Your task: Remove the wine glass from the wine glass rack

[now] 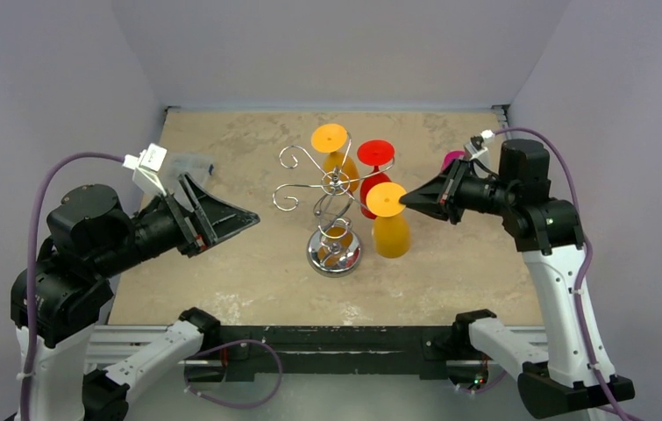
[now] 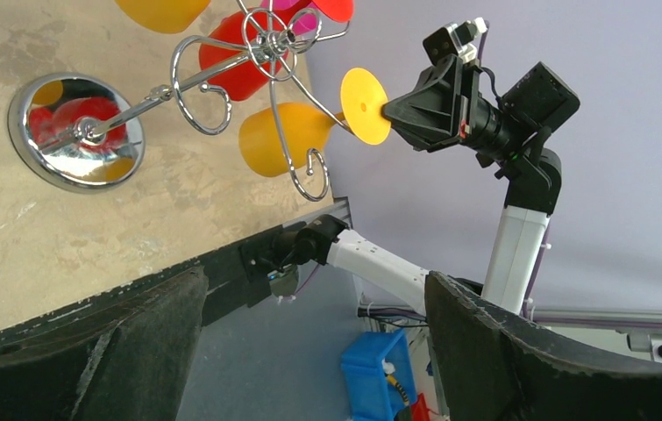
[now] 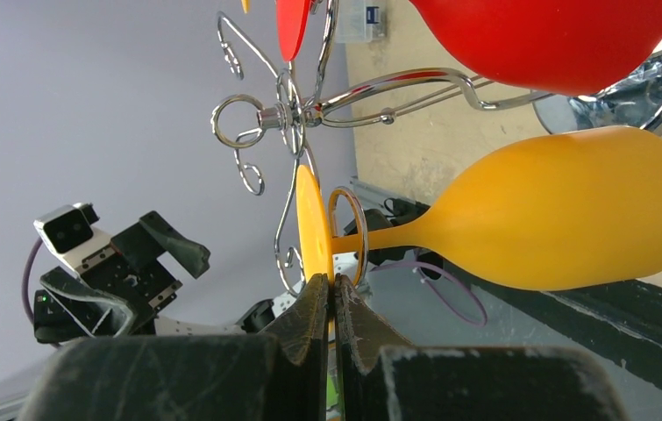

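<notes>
Yellow wine glass (image 3: 555,210) hangs bowl-down from the wine glass rack (image 1: 334,181), just right of centre in the overhead frame. Its stem sits in a wire loop at the end of one scroll arm, with the flat foot uppermost. Because of that loop, I judge it must slide out sideways, not lift straight up.

Right gripper (image 3: 329,285) reaches in level from the right of the frame. Its fingers are pinched almost together on the rim of the foot, the thin disc edge between the pads. Holding the foot leaves the stem free to run out of the loop. The glass is not yet off.

Left gripper (image 1: 244,219), left of frame, is spread wide and holds nothing. It is well apart from the rack and pointed toward it.

The rack also carries an orange glass (image 1: 330,138) at the back and a red glass (image 1: 375,153) beside it. All three are inverted, with nothing in them. Something magenta (image 1: 452,160) shows behind the right gripper, but I cannot tell what. The rack's domed base stands on the table (image 1: 222,272).
</notes>
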You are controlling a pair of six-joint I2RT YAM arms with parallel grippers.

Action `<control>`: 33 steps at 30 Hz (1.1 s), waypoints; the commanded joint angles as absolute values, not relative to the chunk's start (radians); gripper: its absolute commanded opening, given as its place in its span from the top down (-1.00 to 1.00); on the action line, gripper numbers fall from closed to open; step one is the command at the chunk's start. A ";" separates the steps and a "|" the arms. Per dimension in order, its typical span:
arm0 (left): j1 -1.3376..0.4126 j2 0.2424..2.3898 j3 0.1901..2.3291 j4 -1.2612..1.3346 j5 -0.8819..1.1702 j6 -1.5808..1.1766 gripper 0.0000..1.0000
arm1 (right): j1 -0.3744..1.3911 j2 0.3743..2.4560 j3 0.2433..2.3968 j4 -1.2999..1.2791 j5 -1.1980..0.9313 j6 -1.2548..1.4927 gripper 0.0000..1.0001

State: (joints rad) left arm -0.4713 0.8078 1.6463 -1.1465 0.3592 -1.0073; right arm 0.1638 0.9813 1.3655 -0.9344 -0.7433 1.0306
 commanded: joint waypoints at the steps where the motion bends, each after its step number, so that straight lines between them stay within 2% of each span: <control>1: -0.466 0.806 1.686 -1.154 0.353 -0.982 -0.82 | 0.168 0.969 1.369 -0.932 -0.738 1.035 1.00; 33: -0.466 0.809 1.661 -1.129 0.361 -0.962 -0.82 | 0.170 0.994 1.480 -0.892 -0.764 1.106 1.00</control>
State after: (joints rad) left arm -0.4713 0.8097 1.6585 -1.1545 0.3595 -0.9840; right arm 0.1638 0.9844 1.4307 -0.9386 -0.7513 1.0840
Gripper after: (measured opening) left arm 0.910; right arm 0.008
